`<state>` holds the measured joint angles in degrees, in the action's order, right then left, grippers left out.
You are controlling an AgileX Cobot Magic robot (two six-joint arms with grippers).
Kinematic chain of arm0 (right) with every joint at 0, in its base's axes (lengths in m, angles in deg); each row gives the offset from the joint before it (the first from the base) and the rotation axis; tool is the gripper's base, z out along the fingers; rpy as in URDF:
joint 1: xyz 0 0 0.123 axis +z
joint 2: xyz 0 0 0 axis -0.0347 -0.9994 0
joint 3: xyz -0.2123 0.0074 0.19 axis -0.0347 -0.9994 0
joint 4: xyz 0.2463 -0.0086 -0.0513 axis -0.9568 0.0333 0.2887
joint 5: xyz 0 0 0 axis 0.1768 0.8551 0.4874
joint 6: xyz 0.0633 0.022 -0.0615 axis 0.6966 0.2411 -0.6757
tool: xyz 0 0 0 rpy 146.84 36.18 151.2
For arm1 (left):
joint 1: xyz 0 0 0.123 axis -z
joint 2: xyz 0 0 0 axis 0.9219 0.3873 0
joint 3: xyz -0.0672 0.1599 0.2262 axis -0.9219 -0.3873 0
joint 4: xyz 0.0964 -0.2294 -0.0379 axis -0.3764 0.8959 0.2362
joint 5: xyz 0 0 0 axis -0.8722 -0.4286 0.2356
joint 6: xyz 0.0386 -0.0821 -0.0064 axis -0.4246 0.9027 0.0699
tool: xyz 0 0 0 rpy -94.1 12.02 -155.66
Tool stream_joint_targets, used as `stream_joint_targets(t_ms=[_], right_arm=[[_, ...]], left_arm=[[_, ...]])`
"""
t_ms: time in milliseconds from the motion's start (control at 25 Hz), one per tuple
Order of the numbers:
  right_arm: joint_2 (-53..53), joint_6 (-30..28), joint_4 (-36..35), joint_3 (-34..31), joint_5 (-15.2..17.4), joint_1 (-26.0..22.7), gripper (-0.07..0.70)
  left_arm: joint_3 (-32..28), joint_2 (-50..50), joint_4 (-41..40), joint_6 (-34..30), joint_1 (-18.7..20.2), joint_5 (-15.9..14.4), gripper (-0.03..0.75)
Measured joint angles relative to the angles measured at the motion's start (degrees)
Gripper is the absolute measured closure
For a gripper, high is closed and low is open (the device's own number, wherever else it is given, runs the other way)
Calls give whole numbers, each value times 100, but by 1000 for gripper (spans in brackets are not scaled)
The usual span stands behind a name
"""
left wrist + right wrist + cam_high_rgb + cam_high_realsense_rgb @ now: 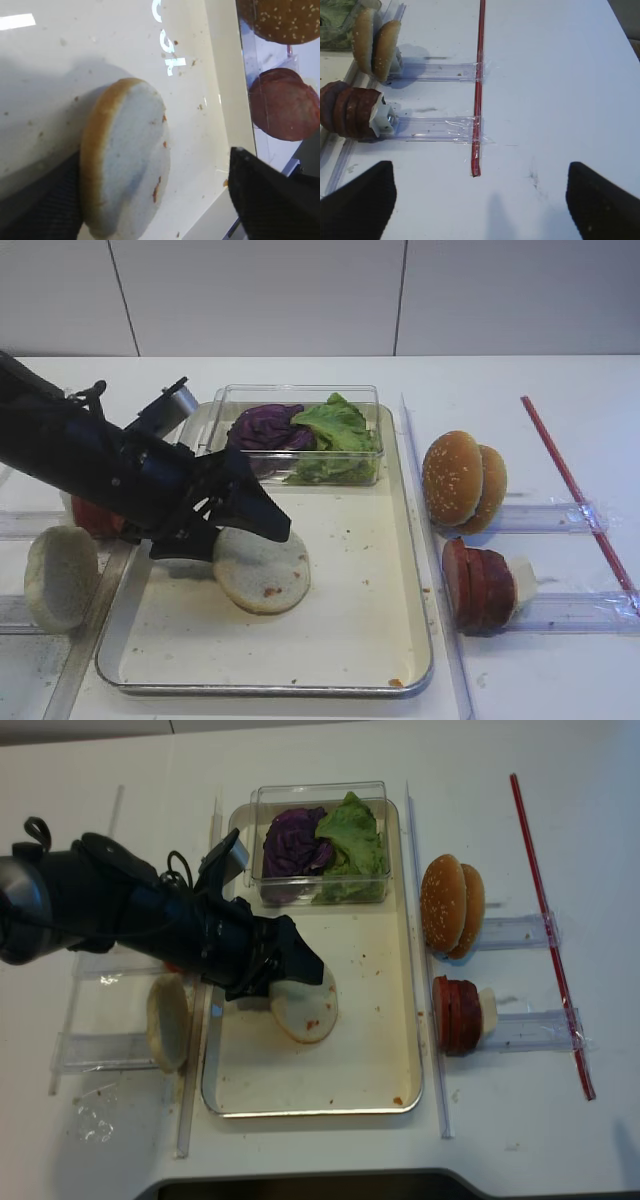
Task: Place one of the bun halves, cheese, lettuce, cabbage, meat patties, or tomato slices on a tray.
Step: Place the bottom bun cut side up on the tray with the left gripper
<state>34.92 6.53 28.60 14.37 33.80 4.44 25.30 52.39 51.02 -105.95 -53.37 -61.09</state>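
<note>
The left wrist view shows the left hand (150,200) spread around the bun half (127,160)

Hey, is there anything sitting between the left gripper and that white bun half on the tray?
Nothing visible. The left gripper straddles the bun half with its jaws wide open, one finger on each side. The bun half already lies flat on the tray.
</note>
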Motion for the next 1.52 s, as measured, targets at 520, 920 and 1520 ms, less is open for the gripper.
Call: stream_joint_targets(t_ms=[520, 920, 1520], right_arm=[[0, 0, 0, 0, 0, 0, -55], [0, 0, 0, 0, 0, 0, -55], [0, 14, 0, 0, 0, 0, -55]], left_arm=[[0, 0, -370, -29, 0, 0, 203], [0, 0, -309, 77, 26, -116, 202], [536, 0, -1180, 362, 40, -38, 202]])
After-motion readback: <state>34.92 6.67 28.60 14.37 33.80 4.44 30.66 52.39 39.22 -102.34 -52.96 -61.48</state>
